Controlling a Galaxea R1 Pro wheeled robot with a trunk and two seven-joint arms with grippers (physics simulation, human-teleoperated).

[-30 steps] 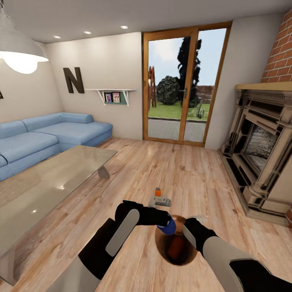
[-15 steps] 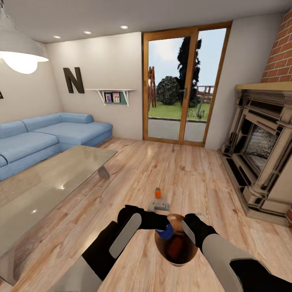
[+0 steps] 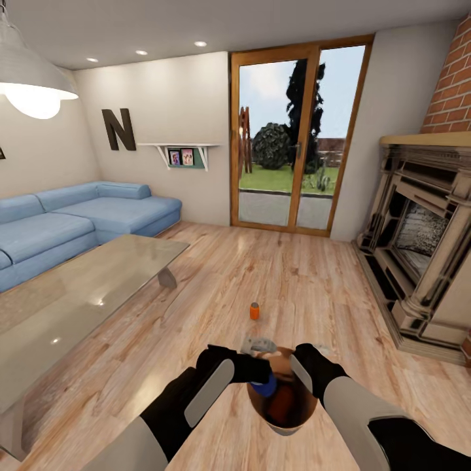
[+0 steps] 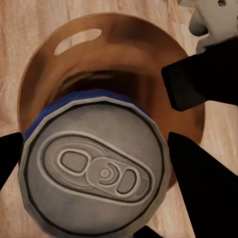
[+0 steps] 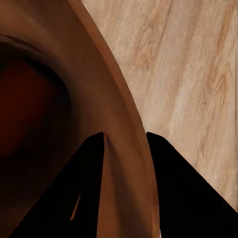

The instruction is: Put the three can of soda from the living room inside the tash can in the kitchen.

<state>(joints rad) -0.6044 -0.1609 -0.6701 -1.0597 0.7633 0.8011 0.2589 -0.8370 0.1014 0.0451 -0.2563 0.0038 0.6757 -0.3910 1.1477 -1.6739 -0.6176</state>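
The blue can (image 4: 94,168) is gripped by the left tool (image 3: 258,373) above the tash can (image 3: 297,418), whose rim is clamped by the right tool (image 5: 124,148); a reddish can (image 3: 281,405) is already seen inside; the orange can (image 3: 254,311) is left on the floor.

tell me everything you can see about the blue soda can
The blue soda can is a short cylinder with a blue side wall and a dull silvery top bearing an oval pull-tab; it looks like metal. The left hand holds it, dark fingers flanking its sides. It hangs upright over the mouth of the trash can, whose glossy brown inside shows around and beneath it. In the head view its blue body sits at about rim level, beside a reddish can lying deeper inside.
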